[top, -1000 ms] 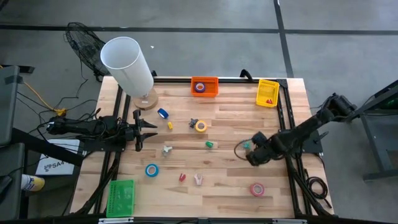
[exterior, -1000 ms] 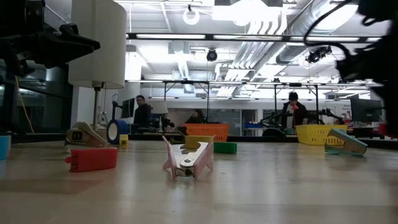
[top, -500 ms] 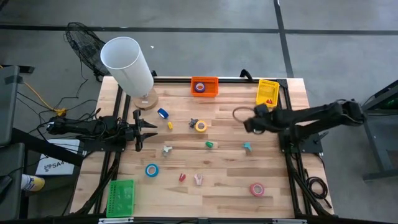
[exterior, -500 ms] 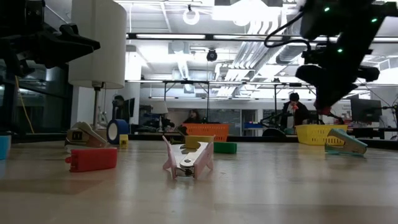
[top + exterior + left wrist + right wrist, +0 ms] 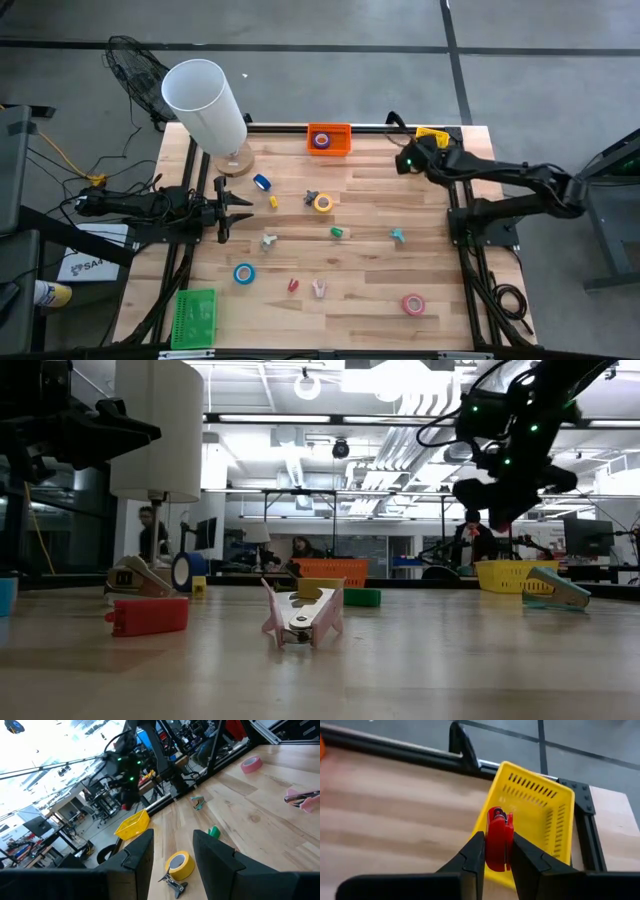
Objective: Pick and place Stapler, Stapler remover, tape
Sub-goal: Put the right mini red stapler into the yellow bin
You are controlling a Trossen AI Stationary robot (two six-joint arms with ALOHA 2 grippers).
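Observation:
My right gripper (image 5: 420, 158) hangs high over the yellow basket (image 5: 432, 133) at the table's far right corner, shut on a small red stapler (image 5: 497, 837). The basket (image 5: 540, 815) lies just beneath it in the right wrist view. My left gripper (image 5: 225, 210) waits open at the table's left side, touching nothing. On the table lie a yellow tape roll (image 5: 323, 203), two blue rolls (image 5: 244, 273) (image 5: 262, 183), a pink-red roll (image 5: 413, 303), a teal stapler remover (image 5: 398, 237), a pink one (image 5: 319, 288) and another red stapler (image 5: 292, 285). My right gripper pinches the red stapler by its two flat sides (image 5: 497, 852) between the two fingers (image 5: 470, 855). One end of it (image 5: 498, 815) sticks out past the fingertips. The fingers slant downward toward the table's far edge. The stapler is lifted clear, above the basket's near end.
An orange basket (image 5: 329, 139) holding a tape ring stands at the far edge, and a green basket (image 5: 194, 318) at the near left corner. A tall white tube (image 5: 205, 105) rises at the far left. A small green item (image 5: 338, 232) lies mid-table. People move in the room behind.
My right gripper has swung quickly from above the table's right middle, near the teal stapler remover, toward the far edge, and now hangs over the yellow basket. The teal remover stayed where it was. My left arm kept still.

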